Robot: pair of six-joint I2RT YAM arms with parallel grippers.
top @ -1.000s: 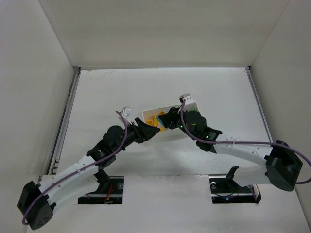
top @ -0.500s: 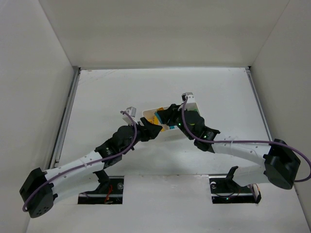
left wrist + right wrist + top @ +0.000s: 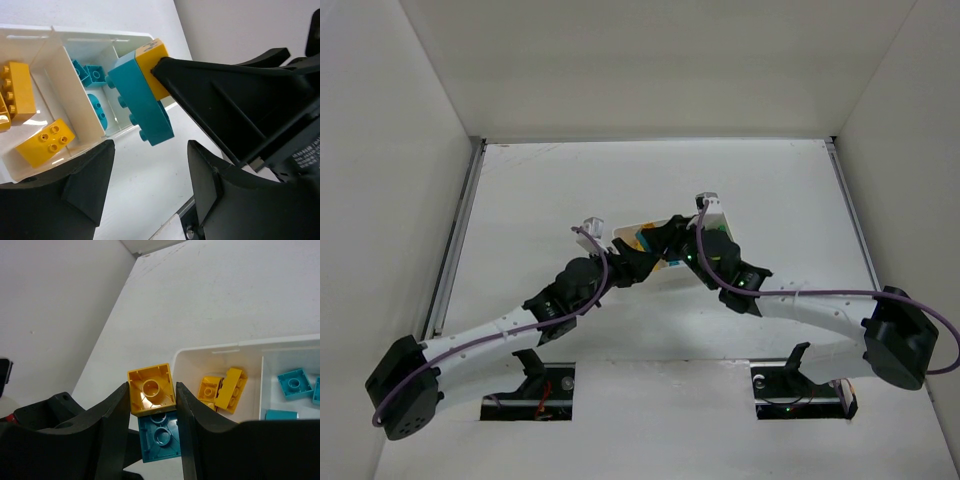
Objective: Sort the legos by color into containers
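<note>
Arms (image 3: 500, 325) meet at tray (image 3: 220, 346), right tool (image 3: 151, 395) pinching yellow brick (image 3: 150, 387) (cyan brick (image 3: 157, 437) attached), left tool (image 3: 150, 185) wide.

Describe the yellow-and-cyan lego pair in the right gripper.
Two glossy plastic bricks joined: a small yellow brick on the underside of a longer cyan brick. The right gripper is shut on the yellow brick; both hollow undersides face its camera. The pair is tilted beside the tray corner. The left gripper is open, not touching.

Tray (image 3: 720, 220) mostly covered in top view, bricks (image 3: 222, 387) inside too small to tell; right wrist view crops its right end, third compartment unseen.
</note>
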